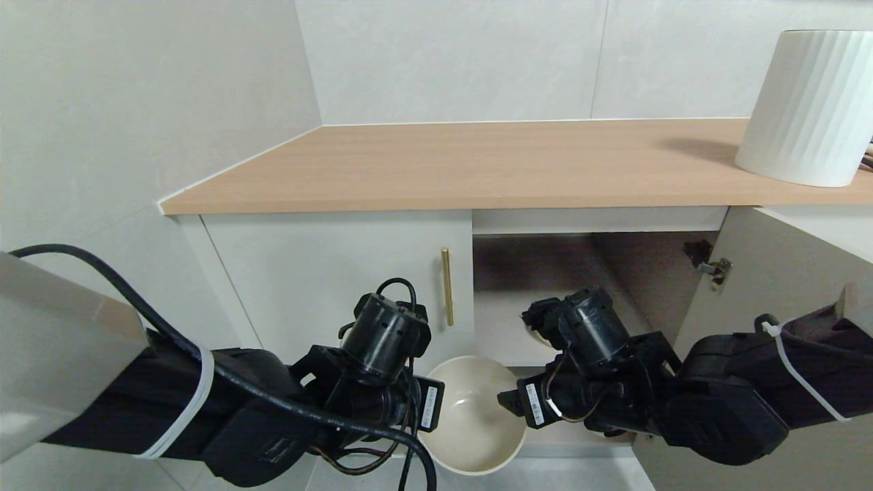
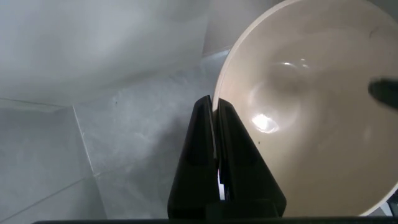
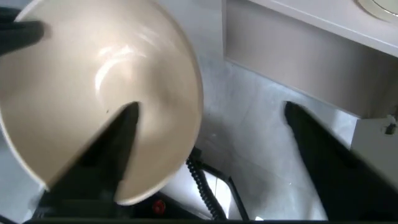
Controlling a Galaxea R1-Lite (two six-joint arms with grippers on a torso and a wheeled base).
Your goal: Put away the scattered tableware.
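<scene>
Nearest, the cream bowl (image 1: 474, 416) hangs low above the grey floor (image 2: 124, 124), in front of the open cabinet (image 1: 545, 266). The left gripper (image 2: 214, 102) is closed on its rim, one finger inside and one outside. The right gripper (image 3: 211, 109) stands wide open at the opposite rim, one finger over the bowl's inside, the other well apart. Behind, the wooden countertop (image 1: 477, 164) carries a white ribbed container (image 1: 811, 109).

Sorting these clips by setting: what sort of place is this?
Probably a kitchen: a wooden counter over a white cabinet with one door open, and a bowl gripped by the left pincer.
</scene>
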